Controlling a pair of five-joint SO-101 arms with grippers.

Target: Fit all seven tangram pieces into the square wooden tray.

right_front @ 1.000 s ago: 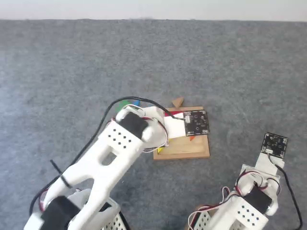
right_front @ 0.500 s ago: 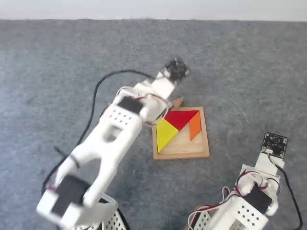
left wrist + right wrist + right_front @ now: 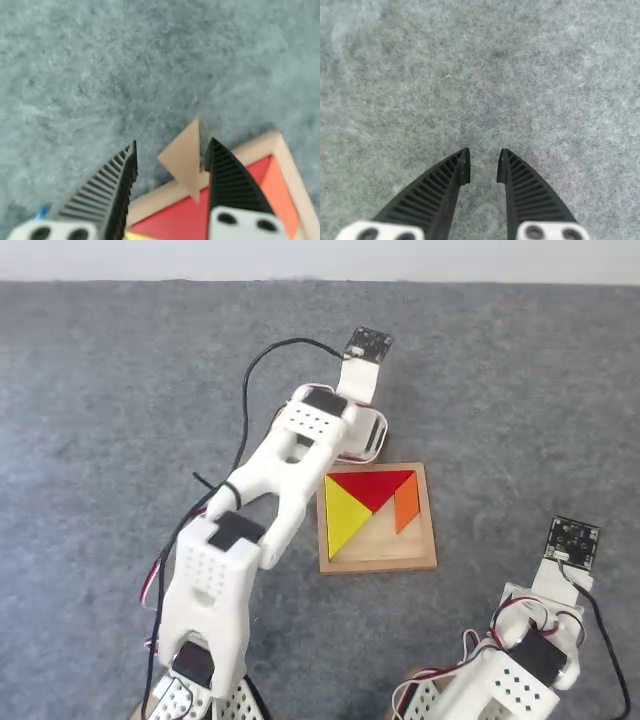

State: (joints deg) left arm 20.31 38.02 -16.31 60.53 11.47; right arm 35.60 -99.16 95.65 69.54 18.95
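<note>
The square wooden tray (image 3: pixel 385 543) lies at mid-table and holds a red triangle (image 3: pixel 372 487), a yellow triangle (image 3: pixel 343 516) and an orange piece (image 3: pixel 406 502). My left arm (image 3: pixel 310 430) stretches over the tray's far left corner. In the left wrist view my left gripper (image 3: pixel 172 145) is open, its fingers on either side of a tan wooden triangle (image 3: pixel 182 157). That triangle lies across the tray's rim (image 3: pixel 155 194) and the carpet. My right gripper (image 3: pixel 482 167) hangs slightly open over bare carpet with nothing in it. The right arm (image 3: pixel 535 655) sits at the near right.
Grey carpet covers the whole table. A sliver of a blue piece (image 3: pixel 42 212) shows beside the left finger. The left arm's black cable (image 3: pixel 250 390) loops above the carpet left of the tray.
My left arm has swung from over the tray to its far left corner, uncovering the red, yellow and orange pieces. The right arm has not moved.
</note>
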